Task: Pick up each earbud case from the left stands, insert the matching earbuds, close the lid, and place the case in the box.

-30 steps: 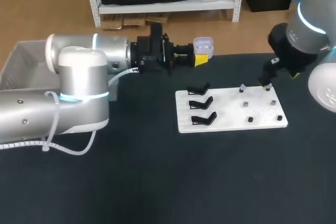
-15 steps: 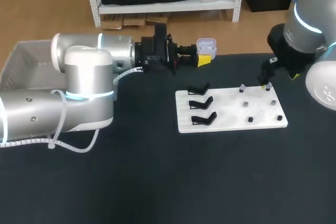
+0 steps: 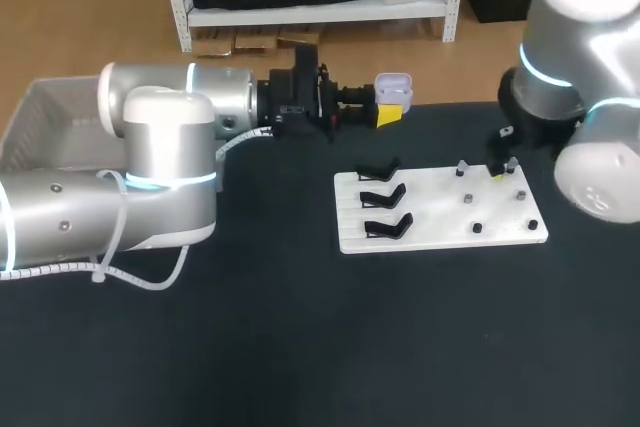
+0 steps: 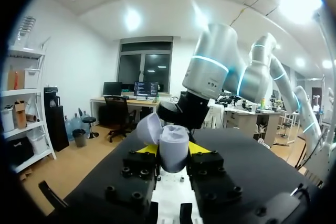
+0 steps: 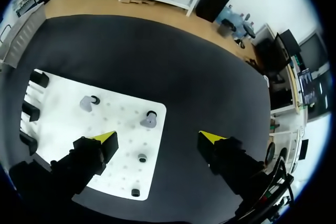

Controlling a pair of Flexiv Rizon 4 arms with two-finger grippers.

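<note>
Two hands are over the black worktop (image 3: 300, 347). The left hand (image 3: 385, 113) is closed on a pale lavender earbud case (image 3: 392, 87), lid up, at the worktop's far edge. The right hand (image 5: 157, 141) hangs spread wide over the far right corner of the white board (image 3: 430, 222), gripping nothing, with grey earbuds (image 5: 148, 120) under it. Three black stands (image 3: 385, 197) line the board's left side.

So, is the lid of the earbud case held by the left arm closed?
No, the earbud case shows its lid swung open to one side.
</note>
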